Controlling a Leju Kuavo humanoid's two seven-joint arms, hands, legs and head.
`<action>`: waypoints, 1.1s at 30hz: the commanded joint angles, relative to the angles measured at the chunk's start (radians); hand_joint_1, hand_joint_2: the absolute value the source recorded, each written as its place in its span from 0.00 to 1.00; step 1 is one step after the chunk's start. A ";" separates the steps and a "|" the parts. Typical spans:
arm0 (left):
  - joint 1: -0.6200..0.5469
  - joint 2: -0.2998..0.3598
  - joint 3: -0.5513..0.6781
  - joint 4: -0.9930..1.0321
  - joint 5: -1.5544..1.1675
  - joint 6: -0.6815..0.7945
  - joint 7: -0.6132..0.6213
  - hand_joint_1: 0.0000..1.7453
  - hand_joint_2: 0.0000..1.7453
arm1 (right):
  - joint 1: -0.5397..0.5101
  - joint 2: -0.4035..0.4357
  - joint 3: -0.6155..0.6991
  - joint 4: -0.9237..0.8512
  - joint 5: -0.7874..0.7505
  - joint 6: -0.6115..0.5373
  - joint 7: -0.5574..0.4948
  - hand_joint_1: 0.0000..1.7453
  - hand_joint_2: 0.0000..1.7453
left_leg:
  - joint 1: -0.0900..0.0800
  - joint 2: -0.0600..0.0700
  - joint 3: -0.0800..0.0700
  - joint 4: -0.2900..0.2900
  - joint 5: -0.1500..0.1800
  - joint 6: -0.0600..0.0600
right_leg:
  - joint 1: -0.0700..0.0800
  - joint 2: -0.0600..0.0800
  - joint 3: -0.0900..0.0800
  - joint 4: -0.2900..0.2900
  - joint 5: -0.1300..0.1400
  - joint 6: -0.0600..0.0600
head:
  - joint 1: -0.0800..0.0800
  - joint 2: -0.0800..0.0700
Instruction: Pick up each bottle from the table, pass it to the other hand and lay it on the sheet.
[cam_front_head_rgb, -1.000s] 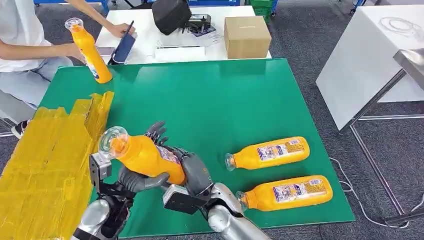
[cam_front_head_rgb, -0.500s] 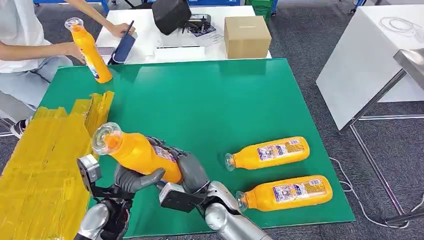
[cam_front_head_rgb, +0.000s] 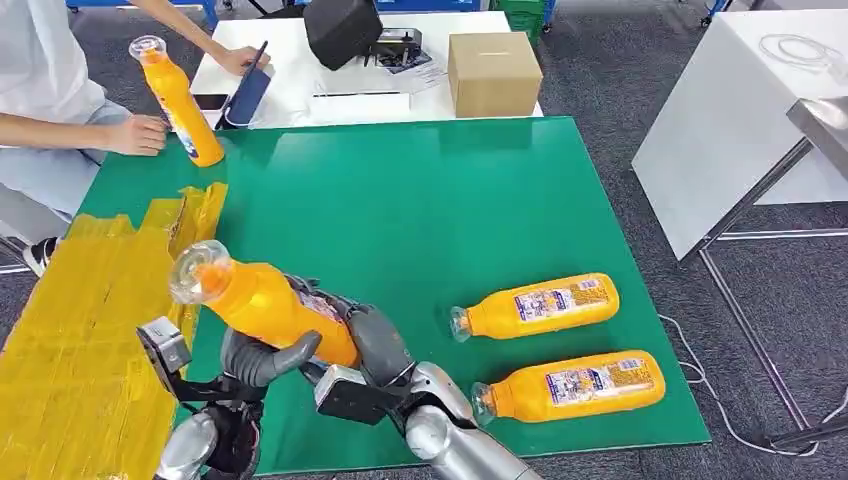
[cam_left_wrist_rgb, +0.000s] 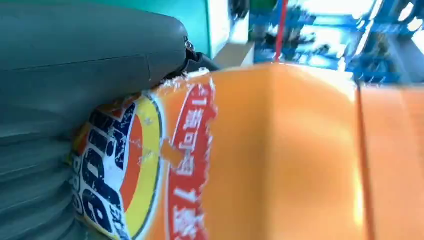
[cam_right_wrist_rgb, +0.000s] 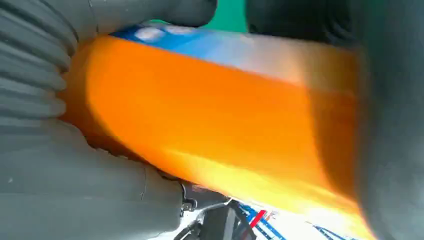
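Observation:
An orange bottle (cam_front_head_rgb: 262, 305) with a clear cap is held tilted above the green table's front left, cap toward the yellow sheet (cam_front_head_rgb: 80, 330). My left hand (cam_front_head_rgb: 262, 358) grips it from below, and my right hand (cam_front_head_rgb: 372, 342) wraps its base end. Up close, the left thumb (cam_left_wrist_rgb: 90, 55) lies over the bottle's label (cam_left_wrist_rgb: 150, 165). In the right wrist view the orange bottle (cam_right_wrist_rgb: 210, 110) sits between the grey thumb (cam_right_wrist_rgb: 75, 185) and the dark fingers (cam_right_wrist_rgb: 390, 125). Two more orange bottles (cam_front_head_rgb: 540, 305) (cam_front_head_rgb: 575, 385) lie on the table at the right.
Another orange bottle (cam_front_head_rgb: 180, 100) stands tilted at the table's far left corner, beside a seated person's hand (cam_front_head_rgb: 135, 135). Behind the green table (cam_front_head_rgb: 430, 200) a white table carries a cardboard box (cam_front_head_rgb: 493, 72), a black bag and a tablet. A white table (cam_front_head_rgb: 740, 110) stands at the right.
Both hands have carried the bottle to the left, its cap now over the sheet's edge. The person's hand has dropped from the far bottle's side to the table corner.

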 joint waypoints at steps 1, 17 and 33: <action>-0.066 -0.005 0.103 -0.030 -0.275 0.287 -0.115 1.00 1.00 | 0.095 -0.094 -0.098 -0.245 -0.005 -0.072 -0.004 0.00 1.00 | 0.001 -0.004 0.000 0.001 -0.001 0.000 | 0.001 -0.005 0.003 0.000 -0.001 -0.001 | 0.000 0.000; -0.157 0.046 0.268 0.288 -1.406 0.732 0.140 1.00 1.00 | 0.204 -0.160 -0.205 -0.665 -0.110 -0.082 -0.062 0.00 1.00 | 0.001 -0.003 0.002 -0.001 0.000 0.000 | 0.001 -0.004 0.004 -0.001 -0.001 -0.002 | 0.000 0.000; -0.225 0.304 0.189 0.640 -1.866 0.725 0.520 1.00 1.00 | 0.235 -0.195 -0.257 -0.805 -0.162 -0.045 -0.073 0.00 1.00 | 0.002 0.002 0.003 -0.001 -0.001 -0.001 | 0.002 0.001 0.004 -0.001 0.000 -0.002 | 0.000 0.000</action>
